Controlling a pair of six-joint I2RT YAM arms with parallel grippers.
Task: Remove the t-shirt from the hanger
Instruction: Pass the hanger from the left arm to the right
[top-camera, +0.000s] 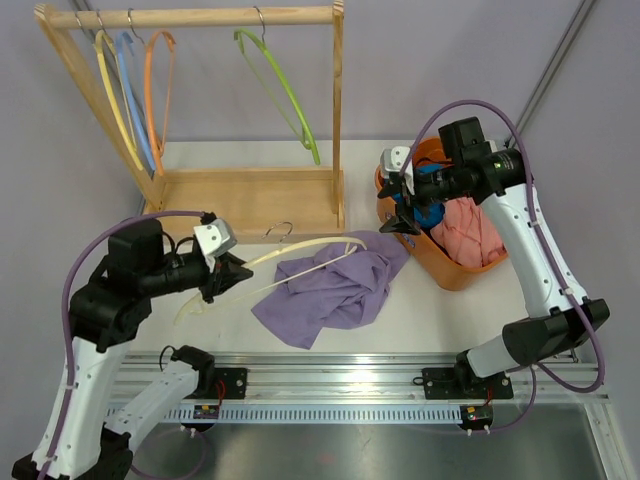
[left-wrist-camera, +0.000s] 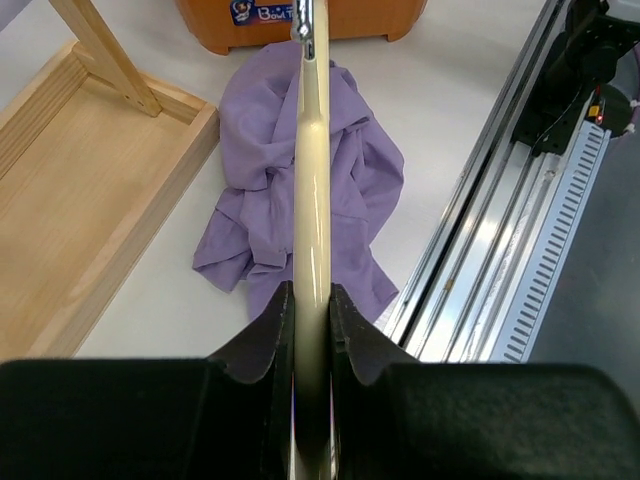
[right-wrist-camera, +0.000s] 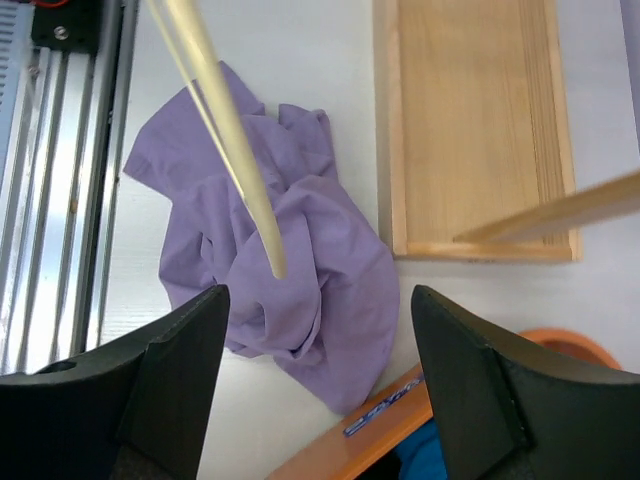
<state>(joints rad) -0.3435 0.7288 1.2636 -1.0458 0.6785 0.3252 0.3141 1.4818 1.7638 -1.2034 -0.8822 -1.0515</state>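
The purple t-shirt (top-camera: 330, 290) lies crumpled on the white table, one corner against the orange basket. A cream hanger (top-camera: 300, 255) is held at one arm by my left gripper (top-camera: 235, 272), which is shut on it. The hanger (left-wrist-camera: 312, 200) reaches out over the t-shirt (left-wrist-camera: 360, 170) from the left gripper (left-wrist-camera: 311, 310). In the right wrist view the hanger (right-wrist-camera: 230, 140) ends in a bare tip above the t-shirt (right-wrist-camera: 330, 270), with no cloth on it. My right gripper (top-camera: 400, 205) hangs open over the shirt's far corner, and nothing sits inside the right gripper (right-wrist-camera: 320, 292).
An orange basket (top-camera: 455, 270) holding pink and blue clothes stands at the right; its rim (right-wrist-camera: 390, 420) is under the right gripper. A wooden rack (top-camera: 250, 190) with several coloured hangers stands at the back left. The metal rail (top-camera: 330, 385) runs along the near edge.
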